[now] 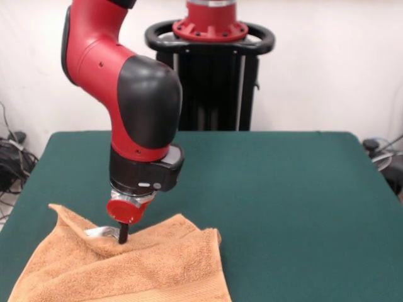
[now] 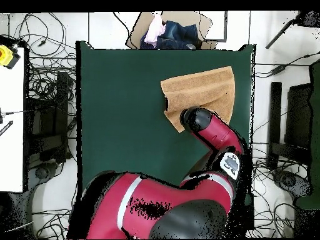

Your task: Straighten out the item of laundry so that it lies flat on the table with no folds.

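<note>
The orange-tan towel [image 1: 138, 267] lies rumpled at the table's near left corner in the front view, with a raised ridge along its far edge and its near part cut off by the picture's edge. My gripper [image 1: 119, 234] points down into that far edge and looks shut on a pinch of the cloth. In the overhead view the towel [image 2: 203, 90] lies near the green table's [image 2: 125, 112] top right corner. Its lower left part is folded, and the arm's wrist [image 2: 197, 119] hides the gripper there. A white tag shows beside my gripper's finger in the front view.
The robot's pedestal [image 1: 211, 63] stands at the table's far side. In the overhead view a cardboard box with clothes [image 2: 169, 31] sits beyond the table's top edge, cables lie all round, and a white bench [image 2: 12, 112] stands at the left.
</note>
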`<control>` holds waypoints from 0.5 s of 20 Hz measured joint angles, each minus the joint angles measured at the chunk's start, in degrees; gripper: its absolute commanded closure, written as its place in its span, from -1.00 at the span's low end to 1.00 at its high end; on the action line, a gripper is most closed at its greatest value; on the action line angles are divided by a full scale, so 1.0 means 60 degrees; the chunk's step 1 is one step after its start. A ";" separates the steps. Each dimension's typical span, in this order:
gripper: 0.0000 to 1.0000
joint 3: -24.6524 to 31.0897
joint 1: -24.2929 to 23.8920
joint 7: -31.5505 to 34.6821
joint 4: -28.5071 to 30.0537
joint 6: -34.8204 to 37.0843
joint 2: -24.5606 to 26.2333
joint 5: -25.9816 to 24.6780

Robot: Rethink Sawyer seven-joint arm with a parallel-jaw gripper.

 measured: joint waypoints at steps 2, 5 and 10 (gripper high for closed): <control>-1.00 0.0000 -0.0007 0.0000 0.0000 0.0000 0.0004 0.0045; -1.00 0.0000 -0.0013 0.0000 0.0000 0.0002 0.0004 0.0086; -1.00 -0.0001 -0.0023 0.0000 0.0001 0.0002 0.0007 0.0163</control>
